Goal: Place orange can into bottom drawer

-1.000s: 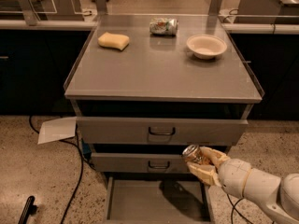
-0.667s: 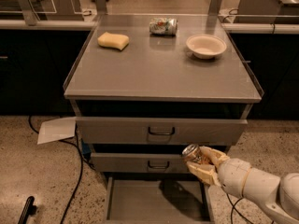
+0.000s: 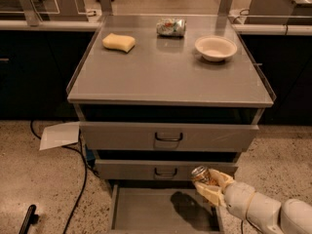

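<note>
**Orange can held at the lower right, above the open bottom drawer**

Grey metal fills most of the frame: a cabinet (image 3: pixel 170 77) with a flat top and three drawers below it. The gripper (image 3: pixel 210 184) is at the lower right of the frame, on a white arm (image 3: pixel 273 213) that enters from the bottom right corner. Its cream fingers (image 3: pixel 220 178) are closed around the orange can (image 3: pixel 201 175), which is tilted, with a shiny silver end facing up and to the left.

The can appears against the right end of the middle drawer (image 3: pixel 146 169), just right of that drawer's handle. It is clear of the bottom drawer (image 3: pixel 141 211), which is pulled out at the bottom centre of the frame as a shallow tray. A dark shadow (image 3: pixel 187 211) lies on the tray's floor, below and slightly left of the gripper. How far forward the can hangs over the tray cannot be told.

The top drawer (image 3: pixel 122 135) is pulled out a little farther than the middle one.

On the cabinet top, near its far edge, are three things well apart from one another:
- a yellow sponge (image 3: pixel 118 42) at the left
- a silver can (image 3: pixel 171 27) lying on its side in the middle
- a pale bowl (image 3: pixel 215 48) at the right

On the speckled floor at the left of the frame lie a sheet of paper (image 3: pixel 59 135) and a black cable (image 3: pixel 80 179).
</note>
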Robot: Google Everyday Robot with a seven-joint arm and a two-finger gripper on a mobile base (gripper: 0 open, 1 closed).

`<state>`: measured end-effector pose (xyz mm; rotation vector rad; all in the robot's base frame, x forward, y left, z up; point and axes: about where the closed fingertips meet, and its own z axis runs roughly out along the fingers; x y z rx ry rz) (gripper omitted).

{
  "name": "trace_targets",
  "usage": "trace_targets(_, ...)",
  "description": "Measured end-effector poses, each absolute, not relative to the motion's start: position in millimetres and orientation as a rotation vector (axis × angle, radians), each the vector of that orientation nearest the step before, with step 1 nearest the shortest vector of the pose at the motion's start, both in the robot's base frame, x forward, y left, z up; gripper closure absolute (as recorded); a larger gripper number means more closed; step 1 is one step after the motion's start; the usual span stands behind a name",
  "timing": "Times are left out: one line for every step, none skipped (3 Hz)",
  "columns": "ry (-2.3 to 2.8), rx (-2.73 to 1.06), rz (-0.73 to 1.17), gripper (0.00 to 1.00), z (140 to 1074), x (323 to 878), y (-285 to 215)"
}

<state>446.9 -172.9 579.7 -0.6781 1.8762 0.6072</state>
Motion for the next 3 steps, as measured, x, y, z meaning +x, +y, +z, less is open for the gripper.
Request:
trace_targets(1.912,-0.563,0.674,1.0,509,460,-180)
trace_targets(1.971,-0.508,0.744,1.0,445,473,-178)
trace_targets(2.048,-0.506,0.799,1.0,401,485,-173)
